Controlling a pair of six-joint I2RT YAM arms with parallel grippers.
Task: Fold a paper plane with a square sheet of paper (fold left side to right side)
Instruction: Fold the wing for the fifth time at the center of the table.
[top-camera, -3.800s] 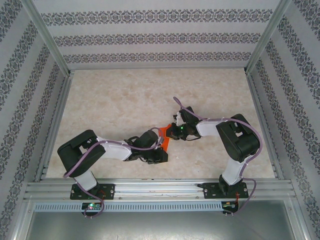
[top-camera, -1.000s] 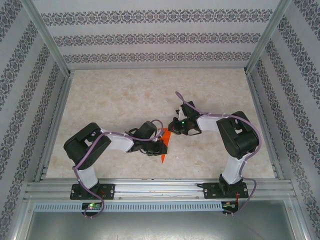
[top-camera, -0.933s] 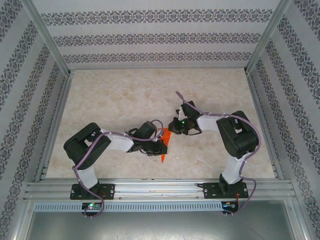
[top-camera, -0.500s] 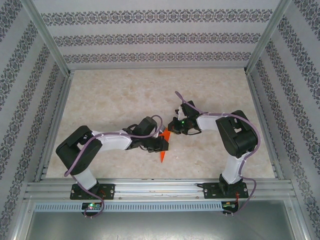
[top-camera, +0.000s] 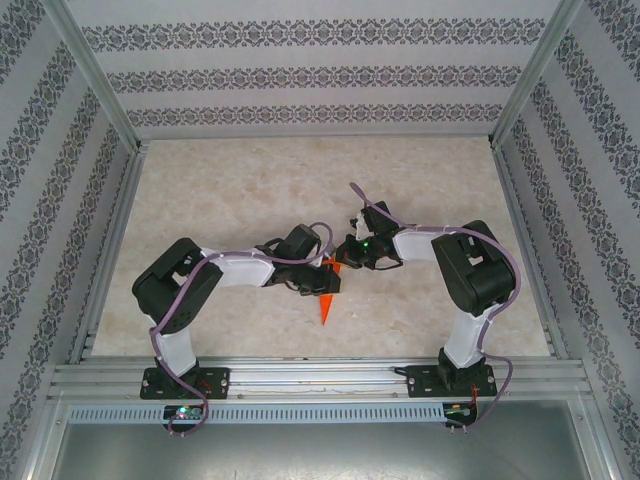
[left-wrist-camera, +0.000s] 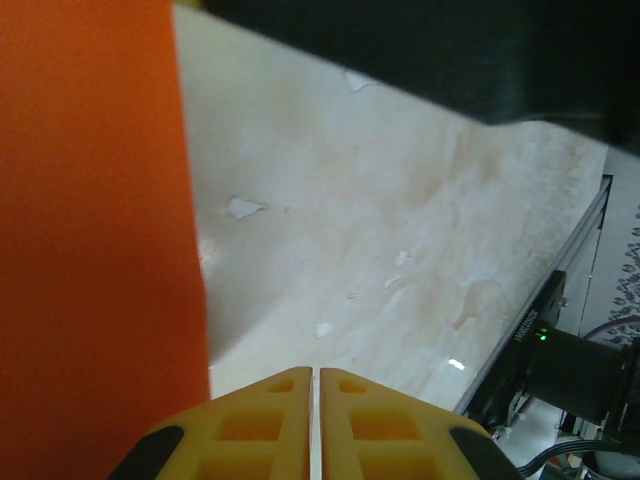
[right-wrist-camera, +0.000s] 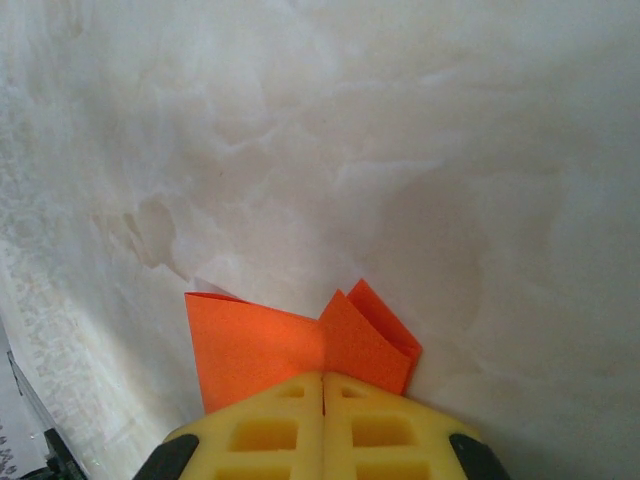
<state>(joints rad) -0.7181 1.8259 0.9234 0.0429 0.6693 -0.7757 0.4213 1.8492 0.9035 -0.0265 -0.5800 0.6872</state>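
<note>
The square sheet of paper is folded into a narrow orange-red paper plane (top-camera: 325, 310) that lies on the marble table with its sharp point toward the near edge. My left gripper (top-camera: 329, 283) sits over its middle. In the left wrist view that gripper (left-wrist-camera: 315, 372) is shut with nothing seen between its yellow fingers, and the paper plane (left-wrist-camera: 90, 220) rises just to their left. My right gripper (top-camera: 344, 262) is at the plane's far end. In the right wrist view it (right-wrist-camera: 322, 376) is shut on the paper plane (right-wrist-camera: 260, 345), whose two flaps spread out beyond the fingertips.
The marble tabletop (top-camera: 250, 190) stretches far and left of the grippers. Patterned walls close in three sides, and an aluminium rail (top-camera: 300, 375) runs along the near edge. The right arm's base (left-wrist-camera: 585, 375) shows in the left wrist view.
My left arm has moved toward the far side and its gripper has slid up the paper toward the right gripper, so more of the pointed tip lies bare. The right arm has moved slightly.
</note>
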